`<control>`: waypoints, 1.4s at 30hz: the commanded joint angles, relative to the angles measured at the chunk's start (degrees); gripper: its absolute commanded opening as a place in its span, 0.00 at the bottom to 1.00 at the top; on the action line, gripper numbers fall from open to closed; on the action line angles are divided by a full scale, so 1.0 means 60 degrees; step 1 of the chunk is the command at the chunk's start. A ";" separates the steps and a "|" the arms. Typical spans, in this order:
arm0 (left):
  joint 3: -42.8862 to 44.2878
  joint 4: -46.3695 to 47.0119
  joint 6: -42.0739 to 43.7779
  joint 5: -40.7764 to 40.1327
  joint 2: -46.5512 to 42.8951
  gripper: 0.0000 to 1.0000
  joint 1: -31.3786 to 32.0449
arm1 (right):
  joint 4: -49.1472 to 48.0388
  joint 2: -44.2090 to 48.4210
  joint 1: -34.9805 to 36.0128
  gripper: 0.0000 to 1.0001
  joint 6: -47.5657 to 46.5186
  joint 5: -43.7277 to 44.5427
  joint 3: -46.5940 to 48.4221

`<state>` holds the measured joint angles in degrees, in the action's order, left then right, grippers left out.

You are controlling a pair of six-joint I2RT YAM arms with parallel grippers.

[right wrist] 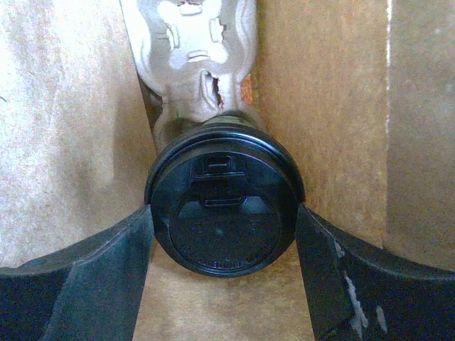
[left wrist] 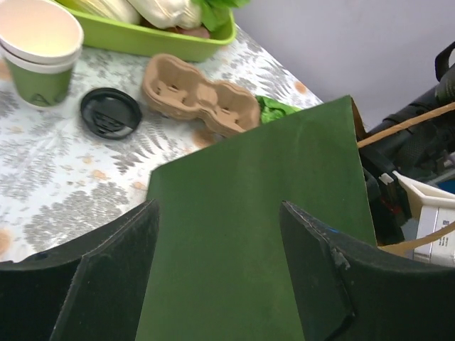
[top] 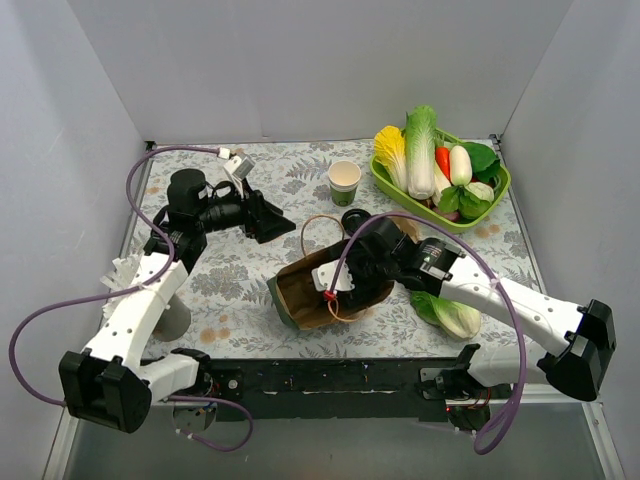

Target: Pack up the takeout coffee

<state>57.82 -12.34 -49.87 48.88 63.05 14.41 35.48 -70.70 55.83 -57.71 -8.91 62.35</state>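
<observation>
Reaching into the paper bag (top: pixel 300 295) standing at centre frame, the right tool (right wrist: pixel 224 224) clasps the lidded takeout coffee (right wrist: pixel 222 202), jaws wide around its rim, apparently to seat it deep inside. The left tool (left wrist: pixel 219 213) hangs open and empty above the bag's green side, likely ready to steady it.

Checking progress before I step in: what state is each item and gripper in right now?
Paper bag: mouth open.
Lidded cup: lid on, inside the bag.
Paper cup: upright, no lid.
Loose lid: lying flat beside that cup.
Pulp tray: both holes empty.
Left gripper: open, empty.
Right gripper: closed on the lidded cup.
</observation>
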 commanded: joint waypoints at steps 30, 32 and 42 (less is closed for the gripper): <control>0.2360 -0.4960 0.5894 0.3323 0.1181 0.60 0.0673 | 0.0165 -0.0844 0.0231 0.01 0.0785 0.0063 0.1108; 0.2375 -0.4960 0.6099 0.3308 0.1299 0.44 0.0864 | -0.0011 -0.0917 0.0231 0.01 0.1078 0.0166 0.1034; 0.2522 -0.4771 0.6671 0.2839 0.1329 0.00 0.1801 | 0.0106 -0.0537 0.0405 0.01 0.0084 0.0575 0.0918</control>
<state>71.96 -42.92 -11.27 67.18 72.34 23.51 36.03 -76.07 57.01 -53.74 -7.03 66.67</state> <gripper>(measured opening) 0.016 0.809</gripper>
